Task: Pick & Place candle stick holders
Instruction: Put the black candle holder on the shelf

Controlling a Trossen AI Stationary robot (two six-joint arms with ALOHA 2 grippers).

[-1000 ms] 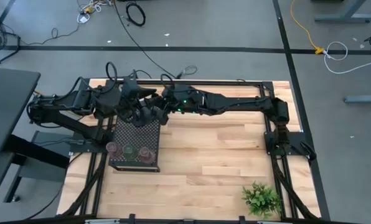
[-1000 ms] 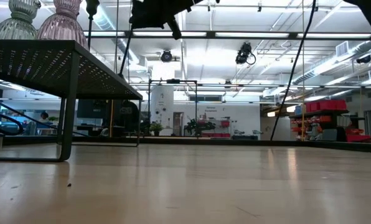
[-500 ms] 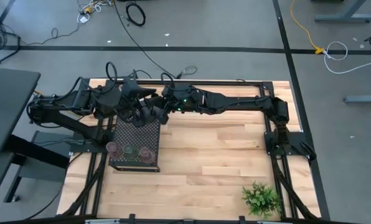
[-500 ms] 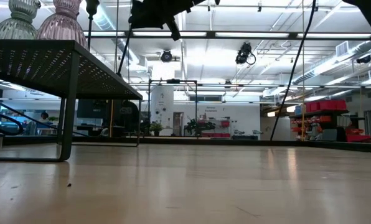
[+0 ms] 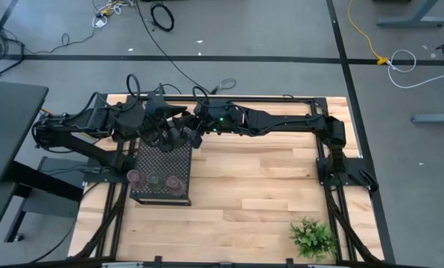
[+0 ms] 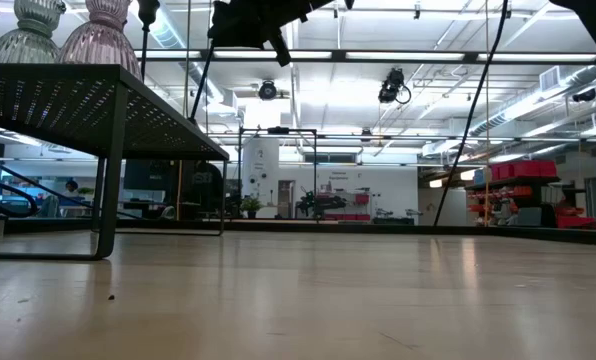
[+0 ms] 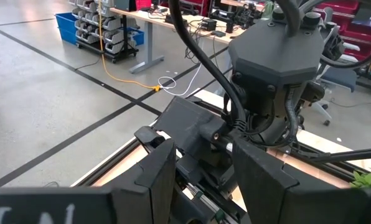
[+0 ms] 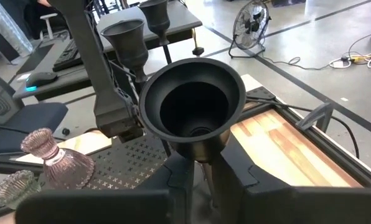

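A black perforated stand (image 5: 161, 173) sits at the table's left. Three glass holders (image 5: 153, 179) stand on its near end; a pink one (image 8: 55, 158) and a pale one (image 8: 11, 186) show in the right wrist view. My right gripper (image 5: 186, 138) hovers over the stand's far end, shut on a black candle stick holder (image 8: 192, 102). Two more black holders (image 8: 124, 37) (image 8: 154, 12) rise beyond it, their bases hidden by my left arm. My left gripper (image 5: 165, 136) is beside the right one, open (image 7: 204, 146) and empty. My right gripper pinches the black holder's thin stem (image 8: 201, 163) just below the cup, between its two fingers. The cup's open mouth (image 8: 192, 99) faces back toward the wrist camera. The fingers hide the holder's base, so I cannot tell whether it rests on the stand.
A green leafy plant (image 5: 313, 238) stands at the table's near right corner. Bare wood (image 5: 267, 179) lies between the stand and the right arm's base (image 5: 334, 160). In the low view the stand's top (image 6: 98, 90) sits raised on legs at the left.
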